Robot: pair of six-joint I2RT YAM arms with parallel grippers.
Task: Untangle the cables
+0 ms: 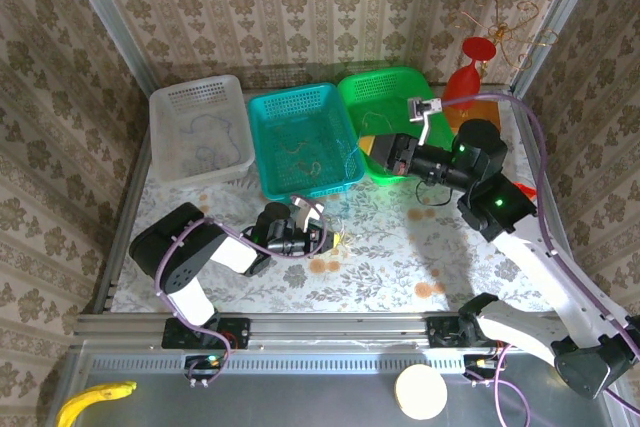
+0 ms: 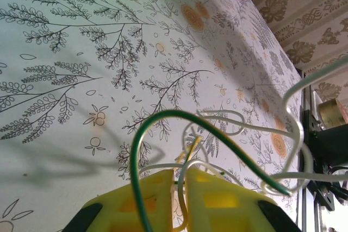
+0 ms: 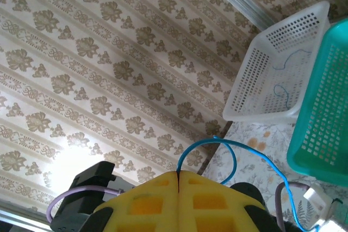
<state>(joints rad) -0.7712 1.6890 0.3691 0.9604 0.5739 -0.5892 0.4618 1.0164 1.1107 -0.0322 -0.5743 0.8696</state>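
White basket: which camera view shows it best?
The top external view: the whole white basket is seen from above, with thin bluish wire inside. The right wrist view gives it tilted, from one side.

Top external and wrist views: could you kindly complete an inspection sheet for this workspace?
Surface: floral tablecloth.
Job's things: cream cable in left tool, green cable looped over it; blue cable in right tool; more wires in white basket and teal basket.
Clutter: banana, cream disc, red vase, green basket.
Tools: right shut on a cable, left still closing on cables.
Cables: lilac cords along both arms.
Surroundings: patterned wallpaper walls.
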